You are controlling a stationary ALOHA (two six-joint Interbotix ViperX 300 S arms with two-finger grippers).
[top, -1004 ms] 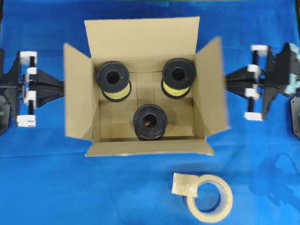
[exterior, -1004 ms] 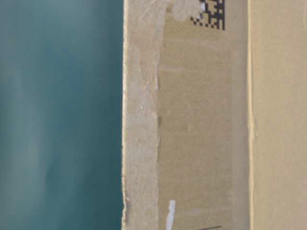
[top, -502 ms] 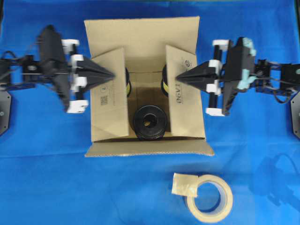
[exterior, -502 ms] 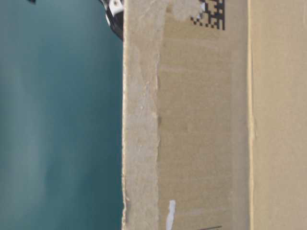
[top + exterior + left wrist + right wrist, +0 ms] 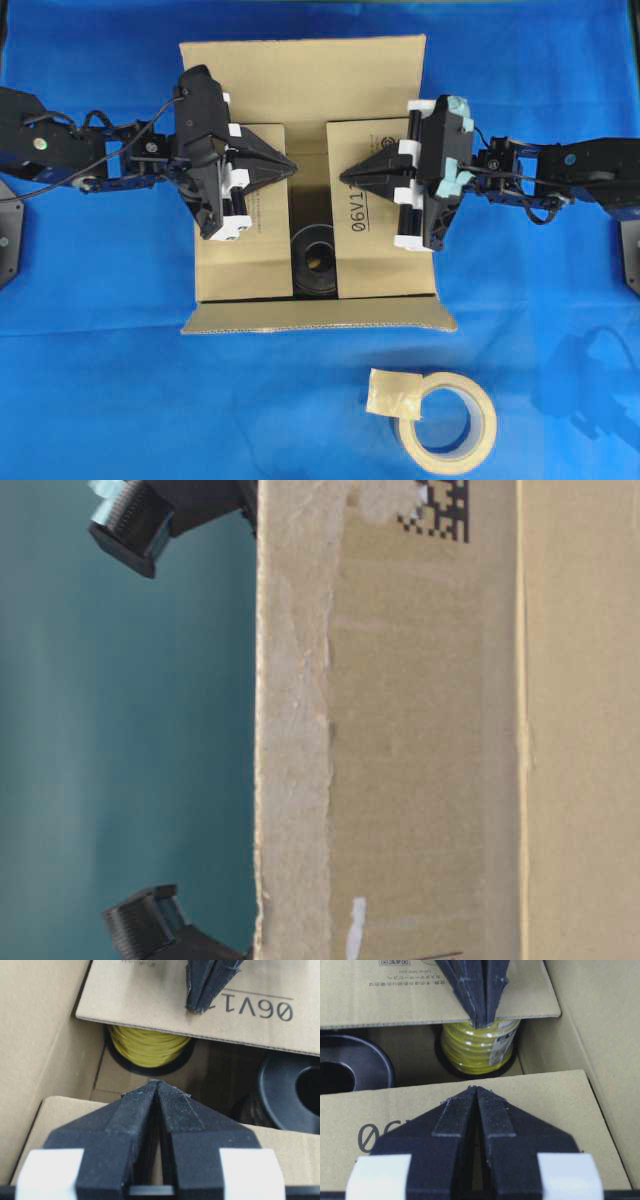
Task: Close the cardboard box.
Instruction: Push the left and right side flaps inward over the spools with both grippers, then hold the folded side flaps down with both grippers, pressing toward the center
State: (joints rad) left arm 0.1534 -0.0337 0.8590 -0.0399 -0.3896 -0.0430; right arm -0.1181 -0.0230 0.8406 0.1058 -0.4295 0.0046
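Observation:
The cardboard box (image 5: 300, 75) stands mid-table, its back and front flaps still spread outward. Its left flap (image 5: 240, 250) and right flap (image 5: 385, 260), printed "06V1", lie folded inward, almost flat, with a narrow gap between them. My left gripper (image 5: 292, 165) is shut, its tip resting on the left flap's inner edge. My right gripper (image 5: 345, 180) is also shut and rests on the right flap's edge, facing the left one. Neither holds anything. Through the gap show a black spool (image 5: 315, 262) and a yellow spool (image 5: 150, 1045) (image 5: 477, 1050). The table-level view shows the box wall (image 5: 400, 730).
A beige tape roll (image 5: 450, 420) with a loose end lies on the blue cloth (image 5: 100, 400), in front of the box to the right. The front flap (image 5: 320, 317) juts toward it. Both arms reach in from the sides.
Both grippers have pushed inward over the box, folding the side flaps from upright-open to nearly flat. The spools are now mostly covered.

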